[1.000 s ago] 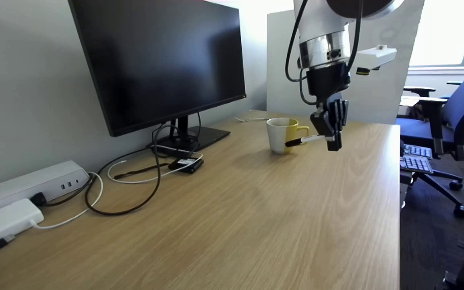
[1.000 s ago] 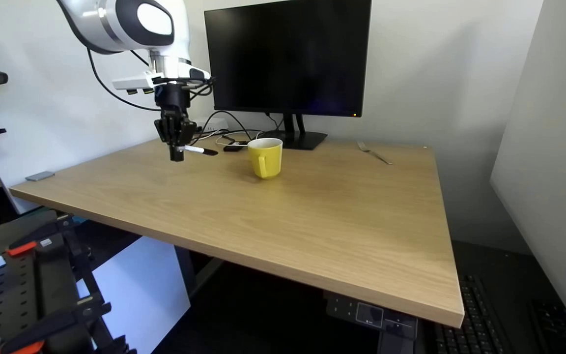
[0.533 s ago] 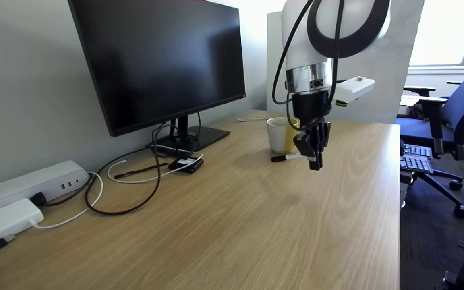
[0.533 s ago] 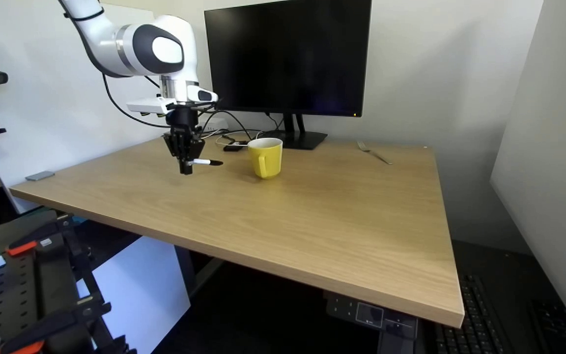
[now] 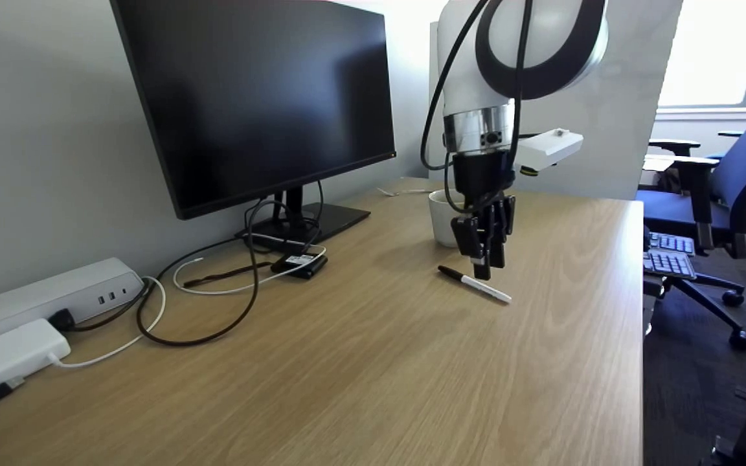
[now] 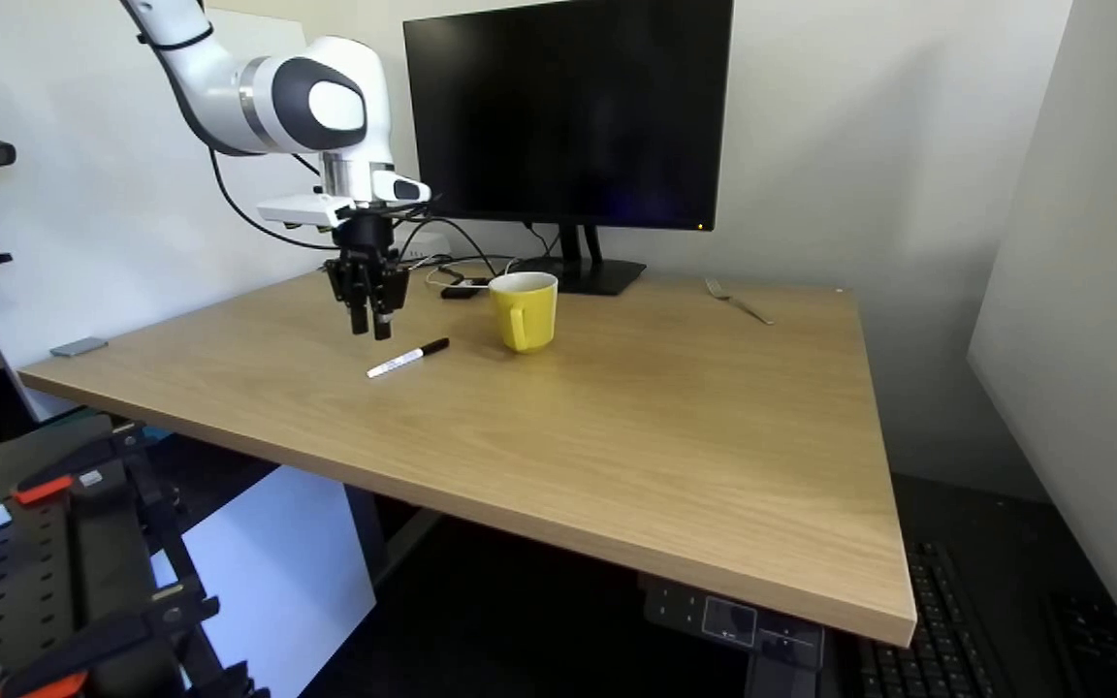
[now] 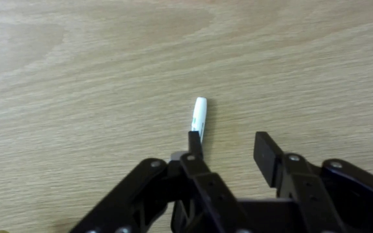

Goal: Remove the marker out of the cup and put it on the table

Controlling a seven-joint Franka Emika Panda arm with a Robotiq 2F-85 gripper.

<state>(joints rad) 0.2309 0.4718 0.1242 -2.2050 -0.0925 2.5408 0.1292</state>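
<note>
The marker, white with a black cap, lies on the table point(image 5: 373, 375) point(image 6: 636, 427) in both exterior views point(image 5: 474, 285) point(image 6: 407, 360). Its white end shows in the wrist view point(image 7: 199, 115); the rest is hidden behind a finger. The white-and-yellow cup point(image 5: 441, 220) point(image 6: 536, 315) stands upright near the marker's black end, apart from it. In an exterior view the arm partly covers the cup. My gripper point(image 5: 489, 268) point(image 6: 370, 331) is just above the marker. In the wrist view the gripper point(image 7: 227, 134) is open, with nothing between its fingers.
A monitor point(image 5: 269, 103) point(image 6: 568, 116) stands along the wall. Cables and a black adapter point(image 5: 298, 264) lie near its base. A white box point(image 5: 59, 296) and a white charger point(image 5: 17, 354) sit farther along. A fork point(image 6: 738, 302) lies beyond the cup.
My gripper has come down with the marker and opened. The marker, held sideways between the fingers before, now lies on the table below them. The cup has not moved.
</note>
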